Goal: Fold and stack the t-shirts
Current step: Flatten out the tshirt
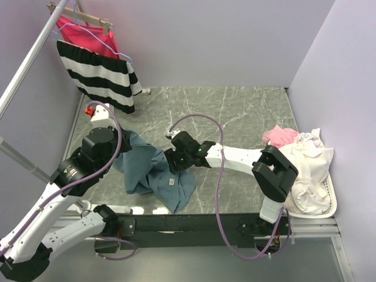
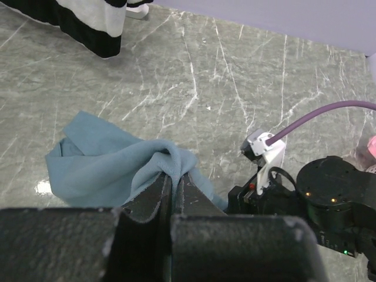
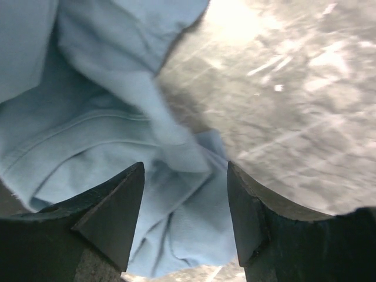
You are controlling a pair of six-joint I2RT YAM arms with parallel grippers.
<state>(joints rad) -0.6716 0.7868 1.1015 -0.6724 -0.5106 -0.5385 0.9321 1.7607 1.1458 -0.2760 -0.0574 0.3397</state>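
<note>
Left gripper (image 2: 174, 182), nearest the lens, pinches a raised ridge of the crumpled slate-blue t-shirt (image 1: 154, 171), likely to anchor that side. Right gripper (image 3: 185, 176) hangs over the shirt's other side, jaws apart and empty, seemingly placed to take a second hold for spreading. Marble table (image 1: 235, 111) lies under the bunched, unfolded shirt.

slate-blue t-shirt (image 1: 154, 170): plain, no print, crumpled in a loose heap on the table (image 1: 235, 117), left of centre near the front edge. Not folded, bunched in ridges, small white tag (image 1: 171, 181) showing on top.
</note>
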